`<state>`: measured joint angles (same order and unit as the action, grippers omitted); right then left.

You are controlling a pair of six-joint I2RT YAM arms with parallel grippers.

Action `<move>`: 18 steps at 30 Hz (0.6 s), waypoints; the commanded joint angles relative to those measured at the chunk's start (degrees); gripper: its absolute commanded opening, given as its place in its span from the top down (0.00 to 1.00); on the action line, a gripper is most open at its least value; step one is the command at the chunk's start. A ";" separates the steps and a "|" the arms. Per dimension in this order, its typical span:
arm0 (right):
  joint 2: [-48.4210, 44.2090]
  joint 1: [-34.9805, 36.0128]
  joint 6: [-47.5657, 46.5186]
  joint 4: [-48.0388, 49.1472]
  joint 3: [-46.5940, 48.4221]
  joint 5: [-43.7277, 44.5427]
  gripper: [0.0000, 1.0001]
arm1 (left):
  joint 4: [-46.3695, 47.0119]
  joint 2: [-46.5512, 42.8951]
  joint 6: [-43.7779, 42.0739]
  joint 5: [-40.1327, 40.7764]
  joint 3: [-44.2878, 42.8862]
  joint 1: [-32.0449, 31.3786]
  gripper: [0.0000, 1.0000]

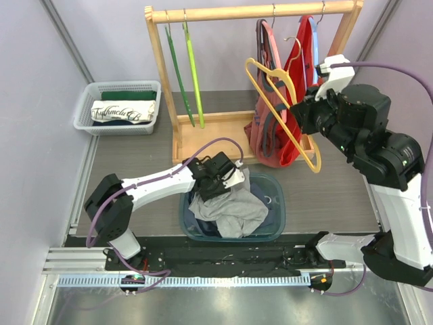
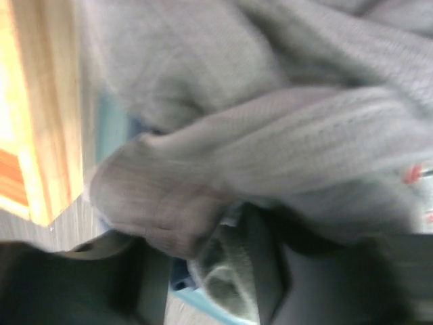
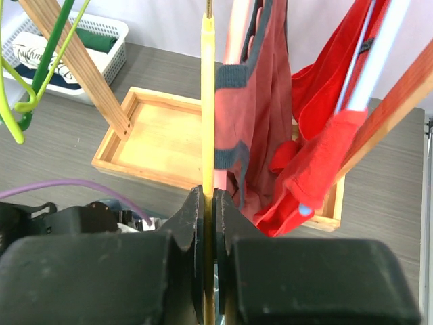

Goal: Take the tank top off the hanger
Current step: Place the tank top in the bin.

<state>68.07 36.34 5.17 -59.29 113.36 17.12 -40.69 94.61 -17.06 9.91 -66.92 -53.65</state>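
The grey tank top point(image 1: 233, 206) lies crumpled in the blue basket point(image 1: 277, 203), off any hanger. My left gripper point(image 1: 235, 179) sits low over its upper left edge. In the left wrist view the grey tank top point(image 2: 270, 135) fills the frame, and the left gripper point(image 2: 216, 271) has its jaws apart with a loose fold of cloth between them. The bare yellow hanger point(image 1: 287, 115) hangs tilted in the air beside the rack, with my right gripper point(image 1: 298, 112) shut on its shoulder. The right gripper point(image 3: 208, 203) pinches the yellow hanger point(image 3: 208, 101) edge-on.
A wooden rack point(image 1: 250, 12) with a tray base point(image 1: 203, 132) holds red tank tops point(image 1: 270, 128) and two green hangers point(image 1: 186, 68). A white basket point(image 1: 118, 105) with folded clothes sits at the back left. The tray's wooden edge point(image 2: 40, 115) is close to the left gripper.
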 commanded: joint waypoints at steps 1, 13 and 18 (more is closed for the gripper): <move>3.02 0.40 -1.21 2.51 3.79 0.11 0.99 | -1.94 -3.46 -1.66 4.91 -3.31 -0.23 0.45; 20.93 12.88 -4.91 0.14 22.92 12.30 0.99 | -12.28 -12.25 1.14 6.70 -13.83 0.03 0.00; 24.12 13.32 -6.65 3.82 24.72 14.51 0.99 | -19.42 -16.29 0.45 -1.71 -20.79 0.03 0.00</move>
<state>91.42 49.84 1.56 -59.61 135.15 25.65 -52.88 82.76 -16.88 15.38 -82.48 -53.56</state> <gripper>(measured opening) 0.077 0.996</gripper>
